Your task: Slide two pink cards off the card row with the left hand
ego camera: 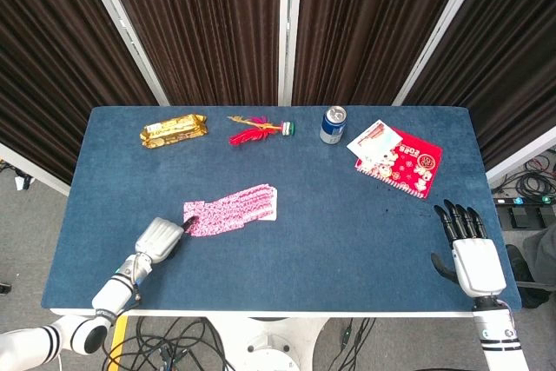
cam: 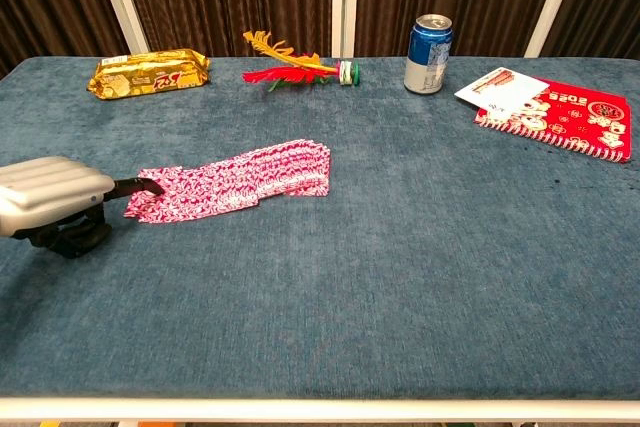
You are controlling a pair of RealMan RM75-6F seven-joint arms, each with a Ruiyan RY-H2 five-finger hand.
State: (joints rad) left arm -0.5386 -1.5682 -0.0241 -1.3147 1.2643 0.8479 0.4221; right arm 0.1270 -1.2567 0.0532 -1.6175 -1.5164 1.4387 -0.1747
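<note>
On table, unreadable gold wrapper (cam: 150, 72), blue can (cam: 428, 40)

You get bright, even light from overhead on the blue counter (ego camera: 347, 232) in both views. Shadows are short and soft; the can (cam: 428, 40) drops only a faint one at its base. There is a mild sheen on the can's top and on the left hand (cam: 50, 197) over the counter's left side. Everything looks sharp, without motion blur.
</note>
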